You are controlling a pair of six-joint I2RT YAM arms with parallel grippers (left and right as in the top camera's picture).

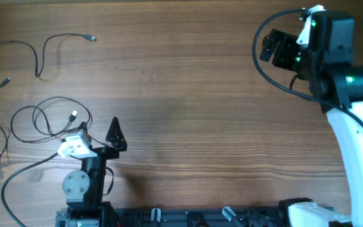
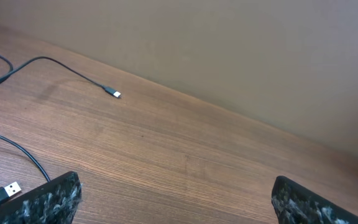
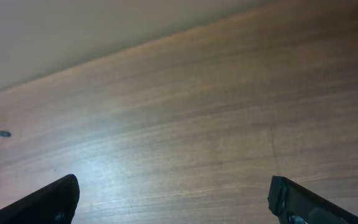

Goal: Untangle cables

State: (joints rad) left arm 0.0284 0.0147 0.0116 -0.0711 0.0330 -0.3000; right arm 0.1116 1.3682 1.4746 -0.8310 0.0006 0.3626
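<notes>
Wooden table (image 1: 200, 94) carries loose black cables (image 1: 73, 116) at its left.

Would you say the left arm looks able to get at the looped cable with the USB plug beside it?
Probably yes. That cable lies with its plug just beside the open, empty left tool. Only bare table shows between them, and nothing seems to block a short move over.
</notes>
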